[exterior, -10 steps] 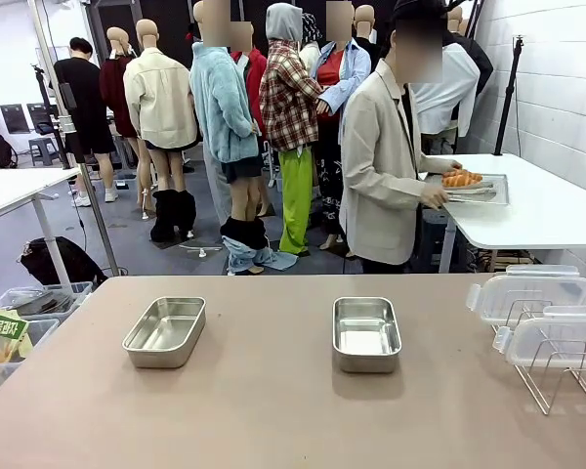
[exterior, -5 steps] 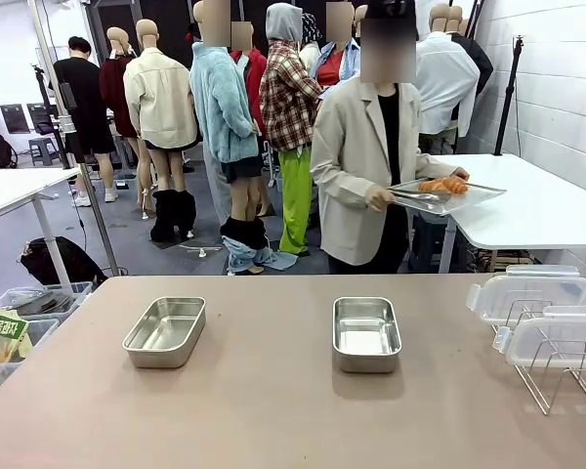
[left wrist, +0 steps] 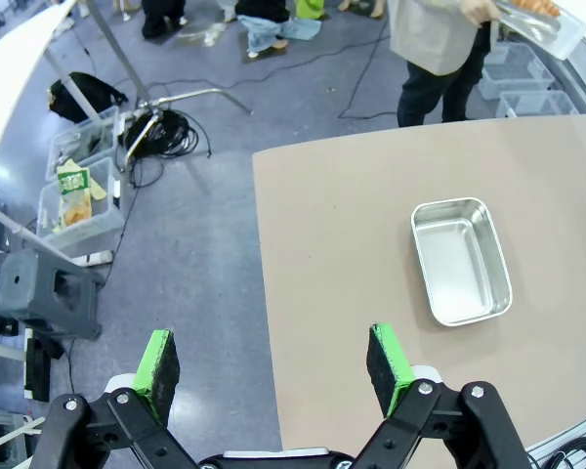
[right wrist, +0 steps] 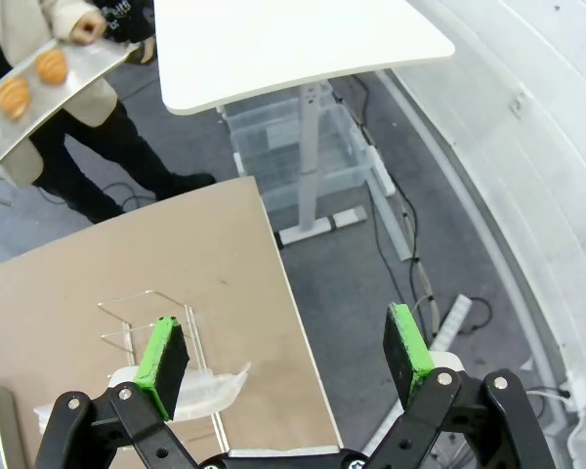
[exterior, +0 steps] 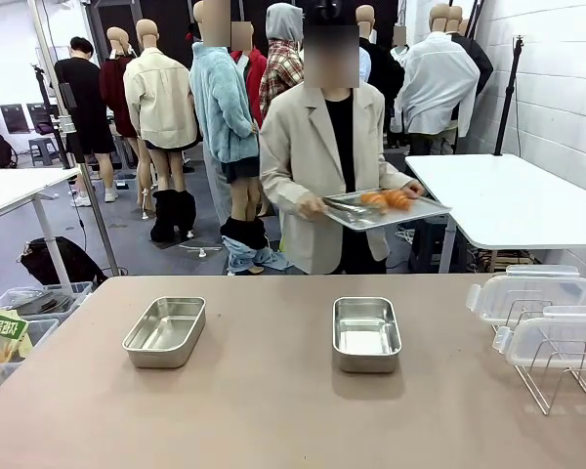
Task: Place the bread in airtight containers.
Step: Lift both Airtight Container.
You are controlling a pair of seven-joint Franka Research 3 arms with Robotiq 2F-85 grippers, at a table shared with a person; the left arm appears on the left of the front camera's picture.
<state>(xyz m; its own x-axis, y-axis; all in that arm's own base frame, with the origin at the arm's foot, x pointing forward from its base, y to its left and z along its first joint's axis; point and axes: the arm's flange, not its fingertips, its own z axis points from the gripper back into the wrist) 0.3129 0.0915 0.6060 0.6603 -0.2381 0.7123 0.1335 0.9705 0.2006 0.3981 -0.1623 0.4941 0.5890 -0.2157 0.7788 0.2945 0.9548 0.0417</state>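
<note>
Left gripper [left wrist: 273, 363]: jaws spread wide, nothing between the pads, touching nothing. It hangs over the left edge of the brown table [exterior: 273, 420], with floor on one side below it.
Right gripper [right wrist: 285, 354]: same, wide apart and bare, up over the table's right end above the wire rack [exterior: 557, 376].

Surface: plain matte brown tabletop.
Room: grey floor with cables, clear bins [exterior: 20, 327] on the floor at left, white table [exterior: 527, 205] at far right beside a white block wall.

Containers: two steel tins on the brown table, well apart. The left tin [exterior: 165, 332] and the right tin [exterior: 365, 334] (roughly mid-table) are both empty, with shiny bare bottoms. Two clear lids [exterior: 532, 293] rest on the wire rack at the right end.

Bread: two rolls [exterior: 386, 199] sit side by side on a flat metal tray [exterior: 420, 211], with tongs [exterior: 344, 205] next to them. A person [exterior: 317, 166] in a beige jacket holds the tray level, standing beyond the table's far edge.
</note>
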